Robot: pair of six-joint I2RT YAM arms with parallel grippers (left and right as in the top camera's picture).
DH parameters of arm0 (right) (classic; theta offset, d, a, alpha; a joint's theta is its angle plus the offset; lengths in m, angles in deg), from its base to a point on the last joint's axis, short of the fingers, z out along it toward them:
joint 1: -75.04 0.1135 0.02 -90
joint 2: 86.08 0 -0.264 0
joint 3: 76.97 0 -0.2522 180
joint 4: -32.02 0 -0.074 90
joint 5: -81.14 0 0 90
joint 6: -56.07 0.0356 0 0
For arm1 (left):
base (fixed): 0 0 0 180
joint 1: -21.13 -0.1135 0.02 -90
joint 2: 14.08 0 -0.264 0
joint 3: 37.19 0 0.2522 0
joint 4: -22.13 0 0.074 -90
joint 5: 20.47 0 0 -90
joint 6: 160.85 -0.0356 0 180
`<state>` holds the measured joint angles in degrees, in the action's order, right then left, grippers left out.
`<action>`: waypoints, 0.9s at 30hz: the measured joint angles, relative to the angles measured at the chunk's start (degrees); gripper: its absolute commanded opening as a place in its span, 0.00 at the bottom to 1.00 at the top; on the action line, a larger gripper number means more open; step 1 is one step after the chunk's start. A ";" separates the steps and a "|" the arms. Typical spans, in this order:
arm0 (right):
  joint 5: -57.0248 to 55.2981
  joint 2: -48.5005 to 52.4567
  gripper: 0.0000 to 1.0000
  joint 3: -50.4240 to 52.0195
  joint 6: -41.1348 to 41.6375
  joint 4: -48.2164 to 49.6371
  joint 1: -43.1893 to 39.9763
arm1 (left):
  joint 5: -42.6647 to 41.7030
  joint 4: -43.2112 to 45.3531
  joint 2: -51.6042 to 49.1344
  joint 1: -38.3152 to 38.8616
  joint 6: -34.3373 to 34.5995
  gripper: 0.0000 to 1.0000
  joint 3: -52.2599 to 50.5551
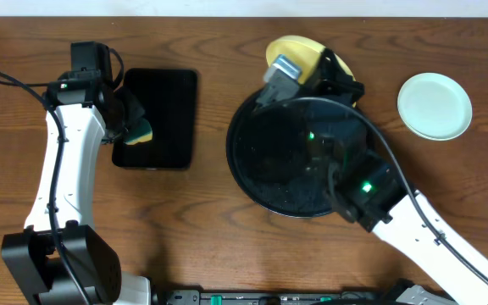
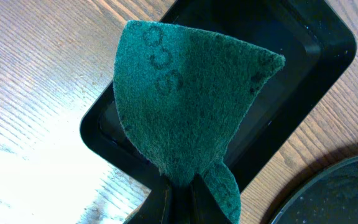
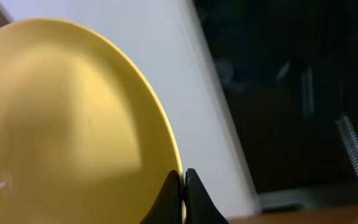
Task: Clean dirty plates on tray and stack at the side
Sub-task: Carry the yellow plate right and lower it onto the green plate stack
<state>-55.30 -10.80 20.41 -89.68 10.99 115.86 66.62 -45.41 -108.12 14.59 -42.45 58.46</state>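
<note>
My right gripper is shut on the rim of the pale yellow plate, holding it tilted up above the far edge of the large round black tray. In the right wrist view the fingers pinch the yellow plate's edge. A mint-blue plate lies on the table to the right of the tray. My left gripper is shut on a green scouring sponge, with a yellow underside, over the small rectangular black tray. The other mint-blue plate is hidden or out of view.
The small rectangular tray sits left of the round tray, whose rim shows in the left wrist view. Wood table surrounds both. A black cable trails at the far left.
</note>
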 measured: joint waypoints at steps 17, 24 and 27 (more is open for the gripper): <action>42.29 6.36 0.01 0.00 76.81 -20.79 -58.95 | -0.17 -0.02 0.00 0.00 -0.02 0.07 -0.83; 48.59 16.11 0.01 0.02 82.49 -21.51 -65.96 | -0.17 0.09 0.00 0.00 -0.02 0.08 -0.87; 49.42 21.05 0.01 0.02 84.04 -18.80 -65.85 | -0.17 0.09 0.00 0.00 -0.02 0.07 -0.87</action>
<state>-5.88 10.25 20.43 -5.64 -7.81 50.00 66.44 -45.33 -108.12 14.59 -42.47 57.58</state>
